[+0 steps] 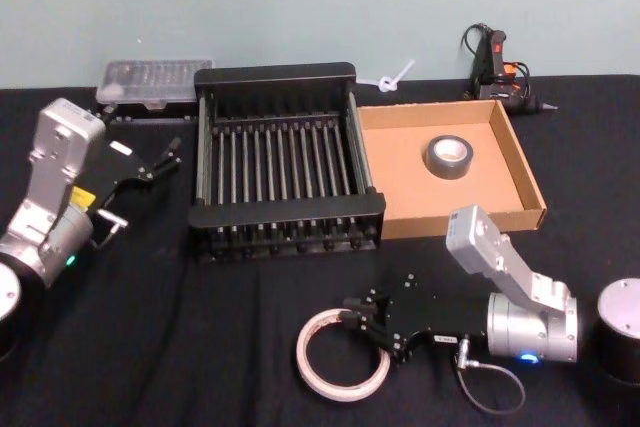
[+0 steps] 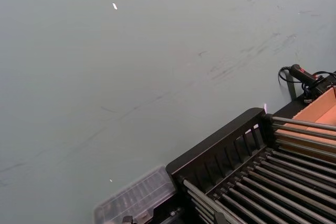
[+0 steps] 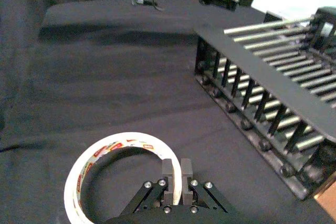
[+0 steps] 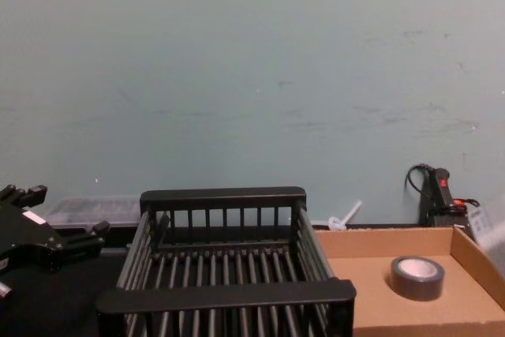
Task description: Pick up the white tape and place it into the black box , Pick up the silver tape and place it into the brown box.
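- On the black table (image 1: 150,347), the black box (image 1: 286,75) is placed in the middle, near the back; bars are seen on its floor and sides, and nothing is seen inside it.
- Just beside it, on the robot's right, the brown box (image 1: 520,162) is placed, and their walls are touching or almost touching.
- Inside the brown box, the silver tape (image 1: 448,156) is laid flat on the floor, toward the back right part.
- In front of the black box, the white tape (image 1: 330,382) is laid flat on the table, well apart from both boxes.
- The right gripper (image 3: 175,182) is lowered at the edge of the white tape, and its fingers (image 3: 186,167) are clenched on the band of the roll, one inside and one outside.
- The left gripper (image 1: 172,150) is held at the left side of the black box, released, with nothing between the fingers.
- Behind the boxes, a clear plastic case (image 1: 155,82) and a glue gun (image 1: 495,57) are seen by the wall.
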You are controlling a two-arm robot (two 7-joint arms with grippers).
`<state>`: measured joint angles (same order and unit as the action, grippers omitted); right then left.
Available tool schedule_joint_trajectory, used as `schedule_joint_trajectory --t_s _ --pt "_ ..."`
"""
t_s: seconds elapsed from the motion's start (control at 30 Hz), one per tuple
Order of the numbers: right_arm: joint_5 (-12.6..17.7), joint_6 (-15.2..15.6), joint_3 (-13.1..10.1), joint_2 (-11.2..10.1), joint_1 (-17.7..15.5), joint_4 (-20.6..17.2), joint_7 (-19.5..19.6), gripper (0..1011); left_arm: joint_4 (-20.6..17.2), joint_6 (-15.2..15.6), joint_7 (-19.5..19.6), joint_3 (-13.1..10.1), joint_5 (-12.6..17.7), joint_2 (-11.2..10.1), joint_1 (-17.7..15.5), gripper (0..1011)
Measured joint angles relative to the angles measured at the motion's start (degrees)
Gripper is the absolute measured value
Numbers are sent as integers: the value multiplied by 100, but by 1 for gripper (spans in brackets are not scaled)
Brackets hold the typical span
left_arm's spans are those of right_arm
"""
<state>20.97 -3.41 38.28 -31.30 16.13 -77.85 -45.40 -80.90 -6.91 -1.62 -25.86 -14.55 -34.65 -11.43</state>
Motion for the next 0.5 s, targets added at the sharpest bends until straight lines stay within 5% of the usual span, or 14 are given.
schedule_joint_trajectory --t_s 0.5 --pt "103 -13 -231 -346 89 -676 71 96 0 0 0 0 0 0 0 1002"
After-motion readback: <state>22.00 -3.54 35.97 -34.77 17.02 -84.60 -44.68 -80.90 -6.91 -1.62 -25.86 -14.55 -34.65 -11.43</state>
